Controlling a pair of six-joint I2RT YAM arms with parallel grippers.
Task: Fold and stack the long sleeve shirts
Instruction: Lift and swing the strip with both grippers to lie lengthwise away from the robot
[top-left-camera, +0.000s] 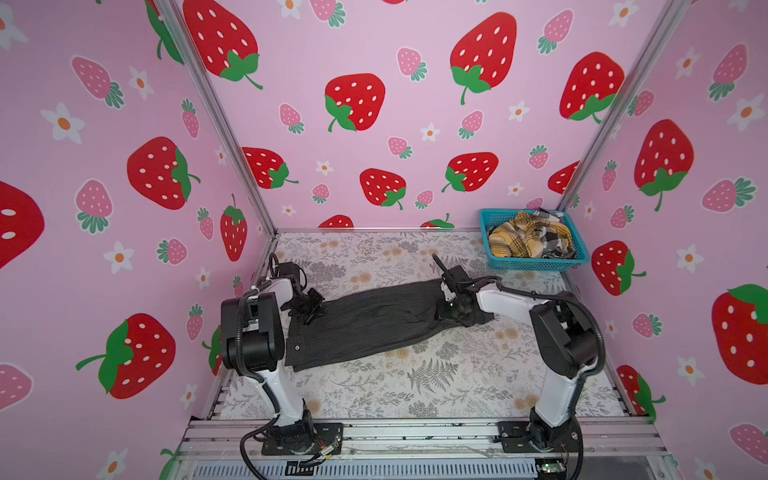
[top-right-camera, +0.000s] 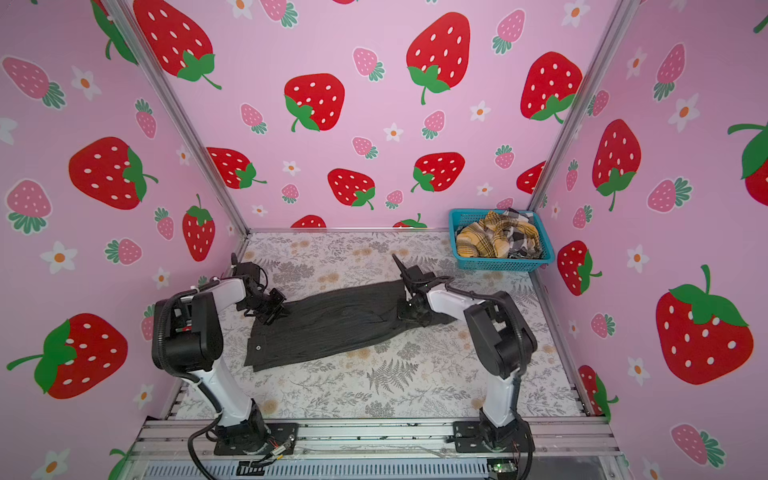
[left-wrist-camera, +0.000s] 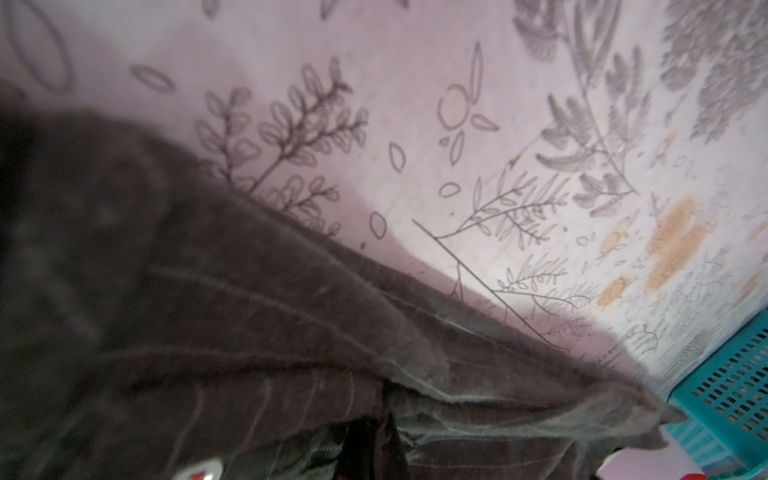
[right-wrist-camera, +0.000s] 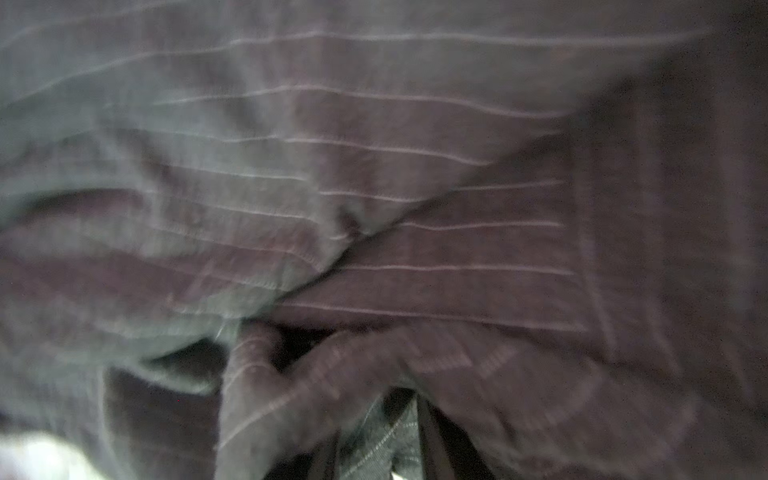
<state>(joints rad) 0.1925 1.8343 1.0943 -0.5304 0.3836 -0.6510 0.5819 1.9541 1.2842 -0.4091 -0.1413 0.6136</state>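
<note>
While the charcoal trousers are lying stretched across the bench (top-left-camera: 415, 386) between our arms, we are holding their left end with our left gripper (top-left-camera: 309, 311), jaws clamped together on the cloth edge. Our right gripper (top-left-camera: 446, 312) is resting on the trousers' right end. Cloth is bunching between its jaws in the wrist view, but we cannot tell whether they are gripping. Plaid shirts (top-left-camera: 515, 243) are sitting in the blue basket (top-left-camera: 536, 264) at the far right corner.

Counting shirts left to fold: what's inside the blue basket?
A crumpled mustard-yellow plaid shirt and a black-white check shirt fill the blue basket; anything beneath them is covered.
</note>
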